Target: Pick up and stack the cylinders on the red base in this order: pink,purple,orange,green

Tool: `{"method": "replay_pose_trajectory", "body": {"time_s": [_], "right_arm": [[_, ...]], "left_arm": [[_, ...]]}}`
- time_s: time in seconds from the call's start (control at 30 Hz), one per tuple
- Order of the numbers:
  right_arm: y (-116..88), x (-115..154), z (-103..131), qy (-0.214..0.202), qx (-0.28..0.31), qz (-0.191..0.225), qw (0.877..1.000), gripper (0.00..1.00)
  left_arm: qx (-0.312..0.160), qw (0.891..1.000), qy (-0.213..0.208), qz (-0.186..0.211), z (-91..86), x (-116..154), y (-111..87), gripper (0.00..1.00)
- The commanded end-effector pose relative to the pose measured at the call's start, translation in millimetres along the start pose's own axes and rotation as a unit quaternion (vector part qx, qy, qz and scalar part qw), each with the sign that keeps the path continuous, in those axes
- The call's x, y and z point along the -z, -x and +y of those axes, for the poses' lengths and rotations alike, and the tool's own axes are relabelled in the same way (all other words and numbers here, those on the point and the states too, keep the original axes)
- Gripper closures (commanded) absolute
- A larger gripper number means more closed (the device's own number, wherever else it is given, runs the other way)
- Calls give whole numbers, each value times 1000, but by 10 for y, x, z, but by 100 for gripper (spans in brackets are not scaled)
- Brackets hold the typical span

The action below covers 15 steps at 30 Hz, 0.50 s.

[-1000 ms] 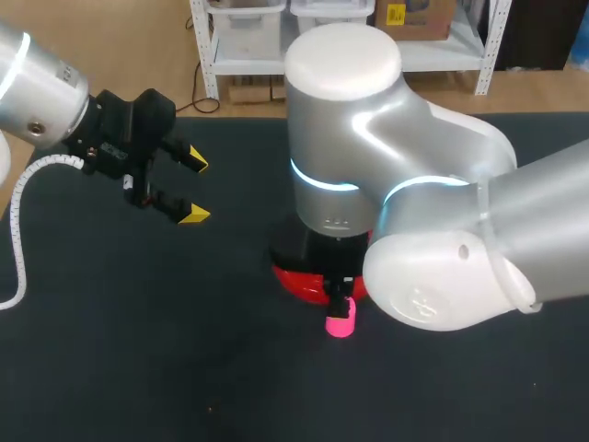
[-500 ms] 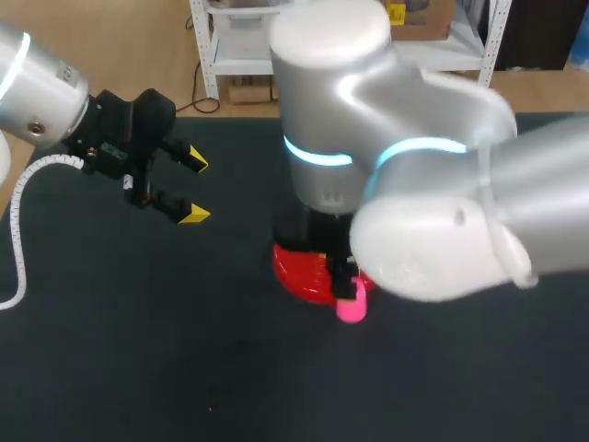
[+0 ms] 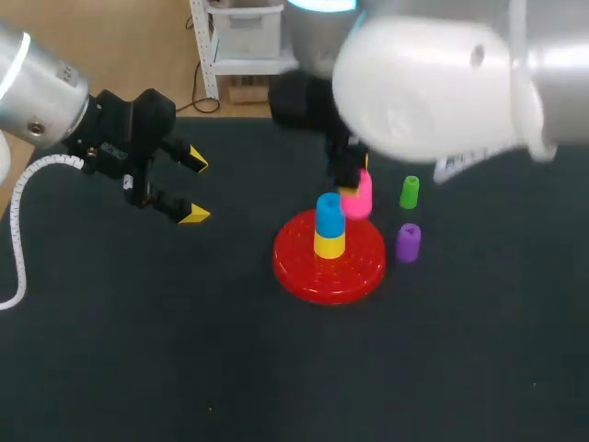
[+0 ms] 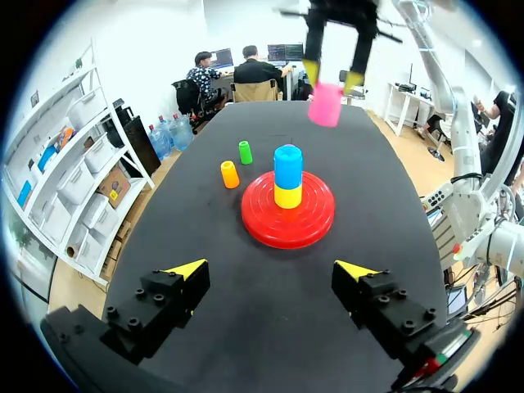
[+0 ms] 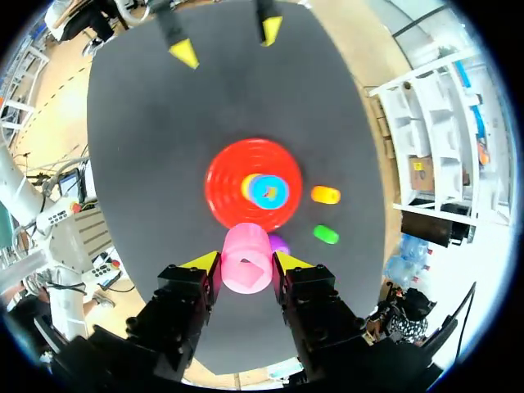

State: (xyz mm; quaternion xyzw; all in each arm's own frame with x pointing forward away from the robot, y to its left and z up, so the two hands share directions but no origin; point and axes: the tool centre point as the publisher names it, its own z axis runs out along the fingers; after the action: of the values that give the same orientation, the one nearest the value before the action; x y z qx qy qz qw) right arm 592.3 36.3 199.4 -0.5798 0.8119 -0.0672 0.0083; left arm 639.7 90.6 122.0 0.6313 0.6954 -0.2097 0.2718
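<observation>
The right arm comes in from the right with its bulky wrist high over the far half of the table (image 3: 184,350). Its claw (image 5: 246,264) points straight down, both yellow-tipped fingers pressed against opposite sides of the pink cylinder (image 5: 247,260) — a firm two-sided grip. The cylinder hangs upright in the air, clear of the table, over the edge of the red base (image 3: 304,272) on the side where the purple cylinder (image 3: 408,241) stands. The left arm enters from the left and is held well apart from the base. Its claw (image 3: 195,190) is aimed across the table toward the base, fingers spread wide with nothing between them. In the middle of the base a blue cylinder (image 3: 329,210) sits stacked on a yellow cylinder (image 3: 329,243). The purple cylinder stands on the table just beside the base's rim, with the green cylinder (image 3: 409,191) a little beyond it. The orange cylinder (image 4: 230,173) stands near the green one — it shows in both wrist views, while the right arm hides it in the head view. The table itself is a dark, matte surface.
</observation>
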Motion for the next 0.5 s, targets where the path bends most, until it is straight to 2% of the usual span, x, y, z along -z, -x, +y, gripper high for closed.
{"method": "replay_pose_trajectory", "body": {"time_s": [0.03, 0.27, 0.5], "right_arm": [[57, 65, -113, 6, -4, -6, 1000, 100], [231, -193, -125, 17, -8, -25, 999, 100], [287, -386, -159, 17, -27, -34, 999, 100]], "left_arm": [[-1, 1000, 1, 0, -6, -1, -6, 0], [-1, 1000, 1, 0, -6, -1, -6, 0], [-1, 1000, 1, 0, -6, -1, -6, 0]]}}
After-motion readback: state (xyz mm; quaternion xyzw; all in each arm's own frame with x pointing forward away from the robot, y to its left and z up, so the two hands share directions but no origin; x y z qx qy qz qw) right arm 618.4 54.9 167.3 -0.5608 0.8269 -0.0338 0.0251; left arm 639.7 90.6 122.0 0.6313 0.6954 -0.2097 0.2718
